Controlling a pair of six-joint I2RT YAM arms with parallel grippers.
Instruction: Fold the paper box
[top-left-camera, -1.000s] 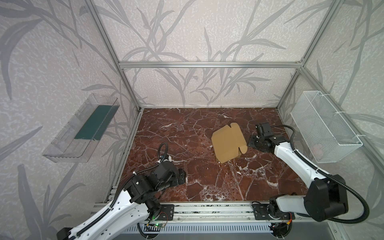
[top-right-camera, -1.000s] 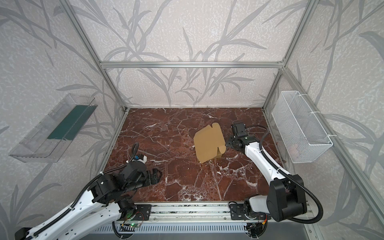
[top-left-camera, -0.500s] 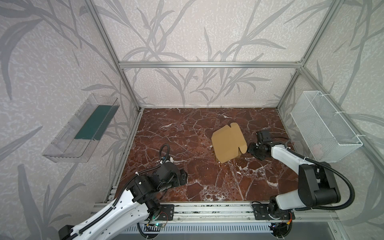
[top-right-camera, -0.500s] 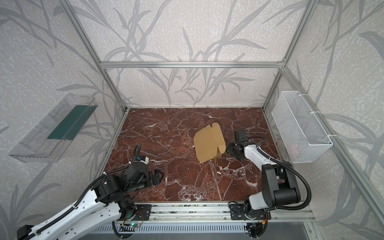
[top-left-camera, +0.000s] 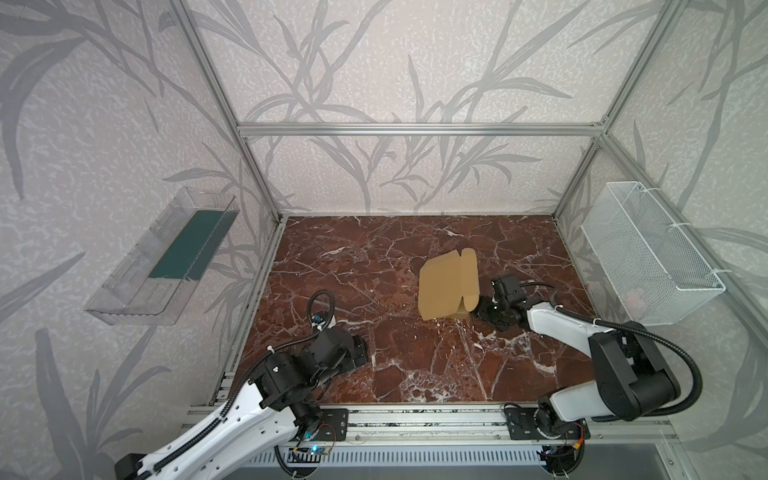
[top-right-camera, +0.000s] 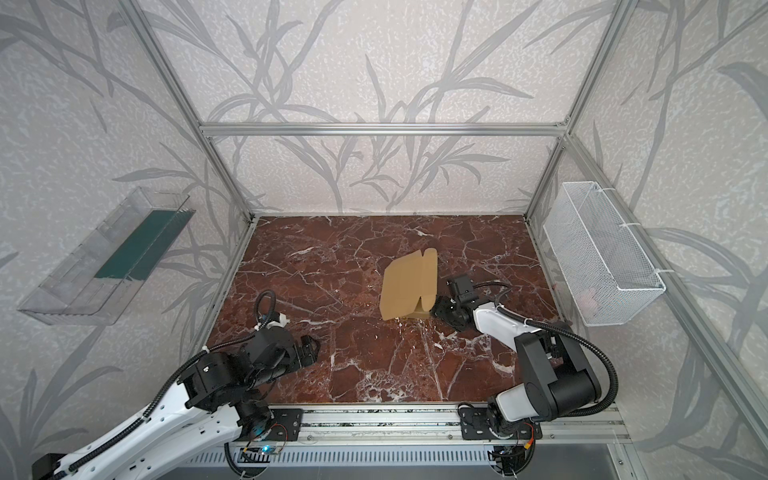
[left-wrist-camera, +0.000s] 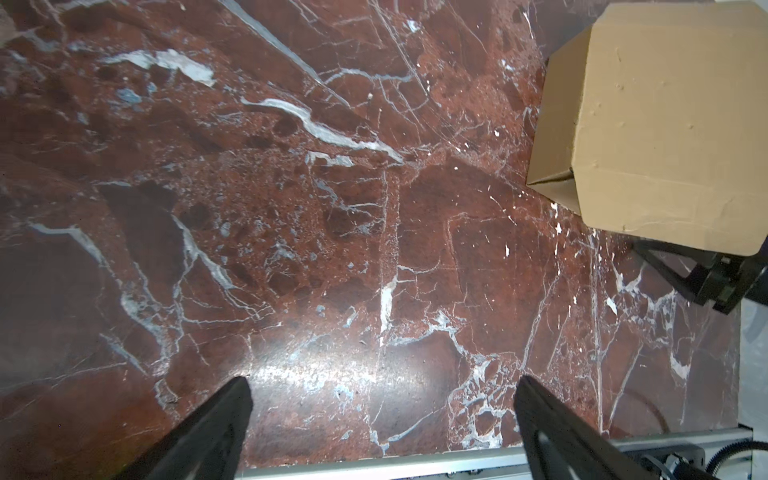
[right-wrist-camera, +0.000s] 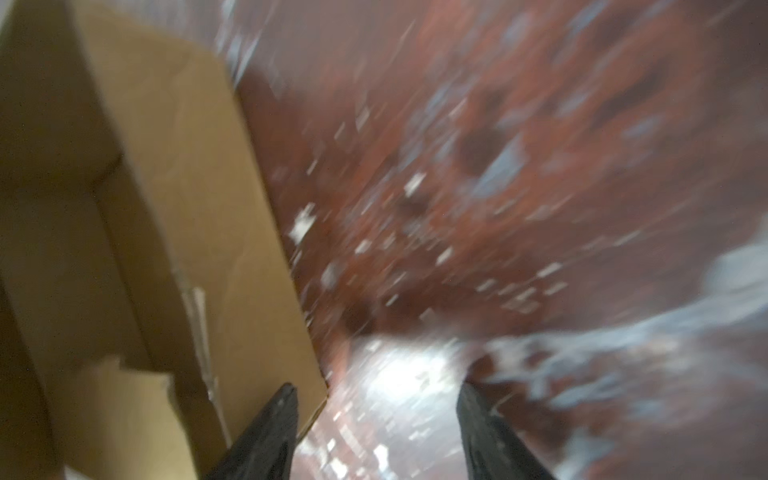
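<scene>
One paper box (top-left-camera: 444, 286) lies just beside the parted right claw (right-wrist-camera: 376, 399).

Tan paper box (top-left-camera: 446, 284) lies partly folded, lid raised.

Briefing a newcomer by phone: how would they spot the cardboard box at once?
Find the red marble table inside the metal frame. Right of the table's middle, at the tip of the open right hand, sits the box. It is the only tan cardboard thing there, plain and partly folded, pale against the dark stone.
</scene>
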